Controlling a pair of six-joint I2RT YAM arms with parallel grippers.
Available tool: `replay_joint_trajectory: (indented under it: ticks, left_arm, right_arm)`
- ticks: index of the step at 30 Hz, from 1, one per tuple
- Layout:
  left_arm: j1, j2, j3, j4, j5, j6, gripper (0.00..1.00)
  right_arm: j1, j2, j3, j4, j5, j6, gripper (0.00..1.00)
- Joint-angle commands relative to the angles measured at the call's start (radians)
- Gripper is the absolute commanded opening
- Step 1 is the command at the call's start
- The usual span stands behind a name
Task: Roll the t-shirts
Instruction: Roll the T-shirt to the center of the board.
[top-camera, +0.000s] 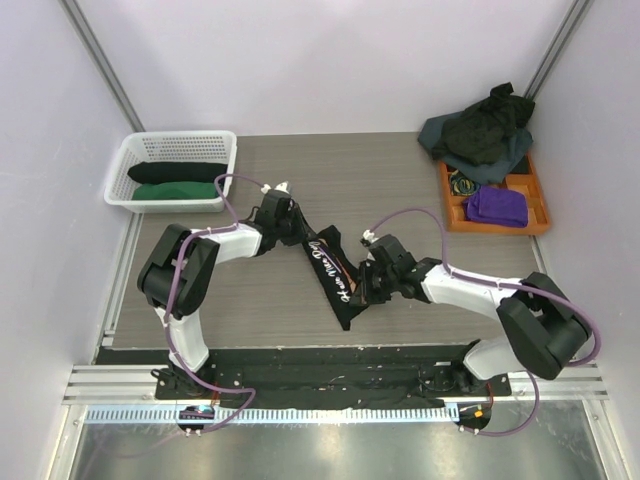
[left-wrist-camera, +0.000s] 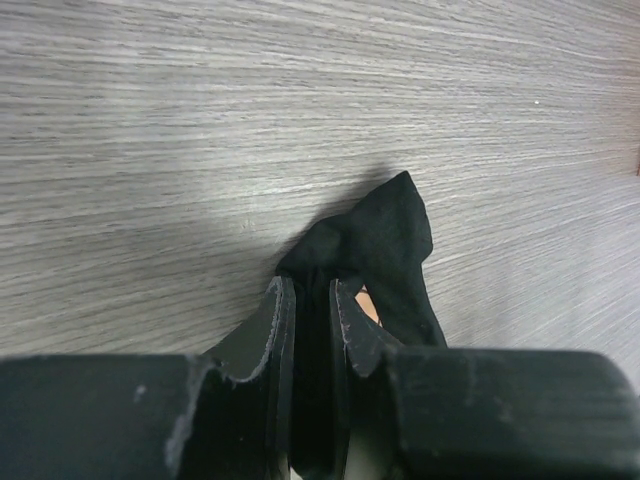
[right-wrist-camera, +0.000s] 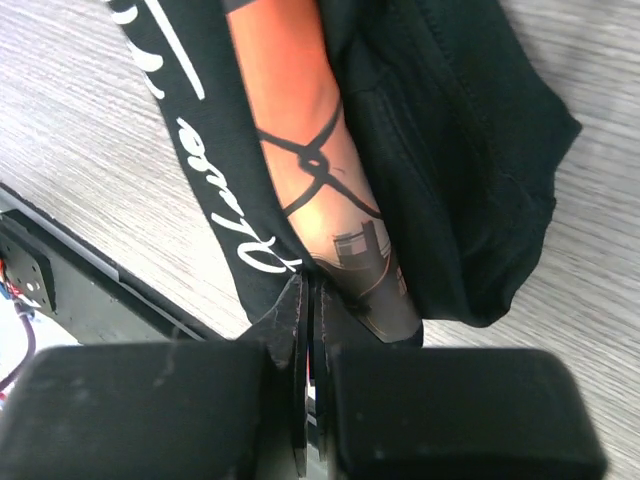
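A black t-shirt with white script lettering (top-camera: 337, 272) hangs stretched in a band between my two grippers, low over the wooden table. My left gripper (top-camera: 288, 228) holds its upper left end. The left wrist view shows the left gripper (left-wrist-camera: 310, 292) shut on a fold of the black t-shirt (left-wrist-camera: 385, 240). My right gripper (top-camera: 368, 287) holds the lower right part. In the right wrist view the right gripper (right-wrist-camera: 308, 287) is shut on the t-shirt (right-wrist-camera: 450, 150) beside its orange print and white script.
A white basket (top-camera: 138, 158) at the back left holds a rolled black shirt (top-camera: 175, 172) and a rolled dark green one (top-camera: 175, 191). A pile of dark shirts (top-camera: 482, 132) lies at the back right over an orange tray (top-camera: 541, 207) with a purple cloth (top-camera: 497, 205).
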Motion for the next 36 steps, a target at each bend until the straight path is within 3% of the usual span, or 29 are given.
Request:
replay_joint_trajectory:
  ticks: [1,4,5,6,7,9,14,20,30,36]
  left_arm:
    - [0.004,-0.034,0.031,-0.032,-0.018,0.028,0.00]
    - [0.004,-0.041,0.036,-0.046,-0.017,0.034,0.00]
    - [0.004,-0.042,0.037,-0.047,-0.015,0.034,0.00]
    - [0.004,-0.044,0.037,-0.049,-0.012,0.034,0.00]
    - [0.004,-0.047,0.036,-0.050,-0.011,0.036,0.00]
    - [0.002,-0.051,0.031,-0.052,-0.012,0.037,0.00]
    - [0.002,-0.057,0.028,-0.058,-0.009,0.039,0.00]
    - [0.002,-0.057,0.033,-0.069,-0.004,0.040,0.00]
    - [0.004,-0.047,0.037,-0.077,0.008,0.034,0.00]
    - [0.004,-0.047,0.048,-0.086,0.023,0.031,0.00]
  right_arm:
    - [0.065,-0.069,0.045,-0.101,0.142,-0.044,0.03]
    - [0.141,-0.132,0.152,-0.253,0.355,-0.073,0.28]
    - [0.160,-0.140,0.180,-0.290,0.395,-0.090,0.45]
    - [0.183,-0.141,0.205,-0.349,0.431,-0.094,0.52]
    - [0.228,-0.132,0.254,-0.376,0.516,-0.097,0.64]
    - [0.288,-0.114,0.300,-0.440,0.619,-0.087,0.99]
    - [0.478,0.062,0.455,-0.523,0.922,-0.074,1.00]
    - [0.594,0.364,0.660,-0.662,1.248,-0.078,1.00]
    - [0.608,0.682,0.806,-0.675,1.434,-0.111,1.00]
    - [0.608,0.774,0.812,-0.647,1.502,-0.128,0.96]
